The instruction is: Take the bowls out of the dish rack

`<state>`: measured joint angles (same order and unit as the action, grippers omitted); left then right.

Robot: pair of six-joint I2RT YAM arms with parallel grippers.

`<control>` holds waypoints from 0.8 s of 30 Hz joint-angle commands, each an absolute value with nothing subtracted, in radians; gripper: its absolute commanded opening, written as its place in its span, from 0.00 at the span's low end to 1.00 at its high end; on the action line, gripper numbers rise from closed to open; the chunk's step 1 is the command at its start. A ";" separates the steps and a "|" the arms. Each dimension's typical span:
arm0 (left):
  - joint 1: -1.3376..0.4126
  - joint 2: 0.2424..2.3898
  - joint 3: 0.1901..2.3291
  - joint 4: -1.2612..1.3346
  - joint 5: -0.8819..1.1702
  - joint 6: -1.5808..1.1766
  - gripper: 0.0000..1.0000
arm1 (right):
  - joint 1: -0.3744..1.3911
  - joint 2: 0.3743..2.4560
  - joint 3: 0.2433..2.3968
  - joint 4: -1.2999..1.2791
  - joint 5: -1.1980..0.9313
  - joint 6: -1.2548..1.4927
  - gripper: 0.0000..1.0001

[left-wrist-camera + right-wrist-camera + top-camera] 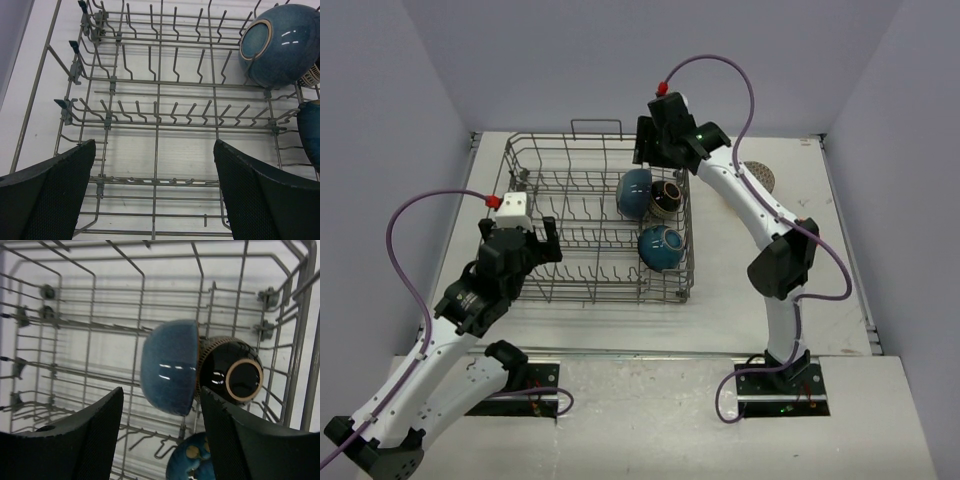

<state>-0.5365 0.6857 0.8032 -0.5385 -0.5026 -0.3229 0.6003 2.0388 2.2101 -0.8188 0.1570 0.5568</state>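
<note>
The grey wire dish rack stands mid-table. Three bowls sit on edge along its right side: a dark blue bowl, a black patterned bowl pressed against it, and a blue bowl with gold flecks nearer me. My right gripper hovers open over the rack's far right corner. In the right wrist view the dark blue bowl shows between and beyond its fingertips, with the black bowl to its right. My left gripper is wide open over the rack's bare left half, with the dark blue bowl far off.
A round patterned dish lies on the table right of the rack, partly hidden by the right arm. The rack's handle loop rises at its far rim. Upright tines fill the rack floor under my left gripper.
</note>
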 commanded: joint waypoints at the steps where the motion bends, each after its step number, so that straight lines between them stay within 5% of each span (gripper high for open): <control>1: -0.526 0.680 0.795 -0.488 -0.508 -0.333 1.00 | 0.603 2.060 2.260 -0.922 0.251 0.549 0.64; 16: -0.525 0.672 0.790 -0.485 -0.480 -0.328 1.00 | 0.584 2.163 2.215 -0.876 0.092 0.595 0.70; 24: -0.525 0.672 0.788 -0.483 -0.474 -0.327 1.00 | 0.532 2.114 2.063 -0.720 -0.193 0.609 0.70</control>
<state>-0.5320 0.6773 0.7925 -0.5301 -0.4782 -0.3225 0.5571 2.1735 2.1098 -0.8154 -0.0364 0.5949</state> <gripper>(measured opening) 0.997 0.693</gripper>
